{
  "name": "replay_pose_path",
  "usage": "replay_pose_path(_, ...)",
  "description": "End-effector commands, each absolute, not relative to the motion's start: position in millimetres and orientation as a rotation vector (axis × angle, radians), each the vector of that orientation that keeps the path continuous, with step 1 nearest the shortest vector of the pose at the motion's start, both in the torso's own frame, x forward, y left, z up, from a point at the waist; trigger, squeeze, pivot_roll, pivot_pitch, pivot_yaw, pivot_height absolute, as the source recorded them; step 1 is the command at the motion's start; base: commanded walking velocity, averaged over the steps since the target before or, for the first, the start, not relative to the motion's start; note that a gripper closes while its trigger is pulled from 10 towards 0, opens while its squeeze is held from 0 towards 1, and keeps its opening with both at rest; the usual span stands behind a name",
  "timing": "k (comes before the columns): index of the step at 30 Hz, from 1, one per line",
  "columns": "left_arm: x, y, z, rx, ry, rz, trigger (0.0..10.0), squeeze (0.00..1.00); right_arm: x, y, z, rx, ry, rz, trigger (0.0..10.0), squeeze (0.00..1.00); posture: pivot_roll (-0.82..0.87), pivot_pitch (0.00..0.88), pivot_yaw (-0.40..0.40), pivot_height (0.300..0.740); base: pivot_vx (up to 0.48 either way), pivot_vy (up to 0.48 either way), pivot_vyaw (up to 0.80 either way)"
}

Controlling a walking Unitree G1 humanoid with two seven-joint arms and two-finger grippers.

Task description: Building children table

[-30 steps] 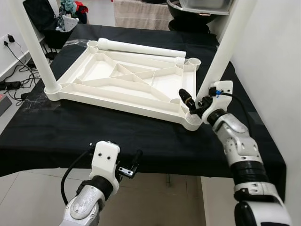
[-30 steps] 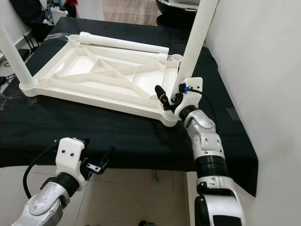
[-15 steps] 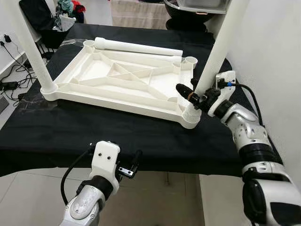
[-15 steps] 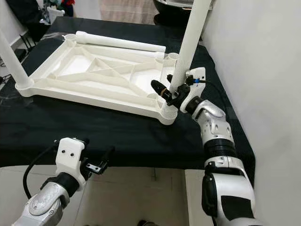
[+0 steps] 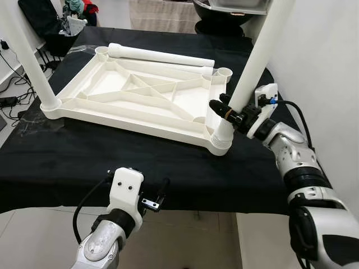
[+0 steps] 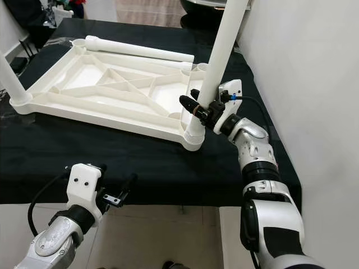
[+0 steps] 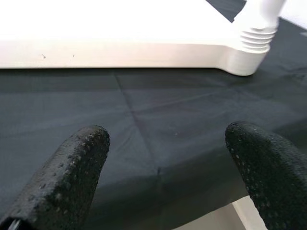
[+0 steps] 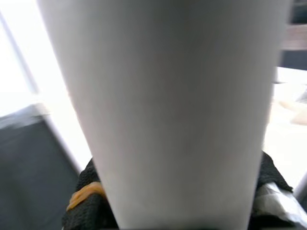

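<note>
Tabletop (image 5: 140,95) stayed in place; right end effector (image 5: 227,112) clamps leg (image 5: 252,61) (upright).

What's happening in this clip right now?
A small white table is being put together upside down on a black-covered surface. The right gripper is clamped around a white leg standing in the tabletop's near right corner socket. A second leg stands at the near left corner; a third lies along the far edge. The left gripper waits open below the front edge.
</note>
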State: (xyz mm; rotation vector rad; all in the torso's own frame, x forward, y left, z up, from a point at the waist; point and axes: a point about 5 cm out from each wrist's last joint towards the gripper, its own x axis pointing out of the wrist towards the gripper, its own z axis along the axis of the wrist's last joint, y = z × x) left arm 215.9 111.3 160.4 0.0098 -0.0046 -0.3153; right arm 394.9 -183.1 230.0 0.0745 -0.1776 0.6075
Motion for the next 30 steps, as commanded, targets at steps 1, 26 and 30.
replay_pose_path(1,214.6,110.0,157.5,0.004,0.011,-0.315,10.0,0.0,398.6,-188.6,210.5,0.059,-0.093,0.419,0.0,0.0,0.1,0.174,-0.121,0.74,0.0,0.0,0.0)
replay_pose_path(26,218.2,106.1,158.1,-0.005,0.005,-0.327,10.0,0.0,378.7,-175.6,218.4,0.108,-0.219,-0.314,10.0,1.0,0.09,0.181,-0.112,0.74,0.0,0.0,0.0)
replay_pose_path(30,218.2,105.4,158.0,-0.008,0.006,-0.329,10.0,0.0,376.7,-182.9,224.4,0.067,-0.277,-0.243,10.0,0.0,0.09,0.182,-0.115,0.74,0.0,0.0,0.0)
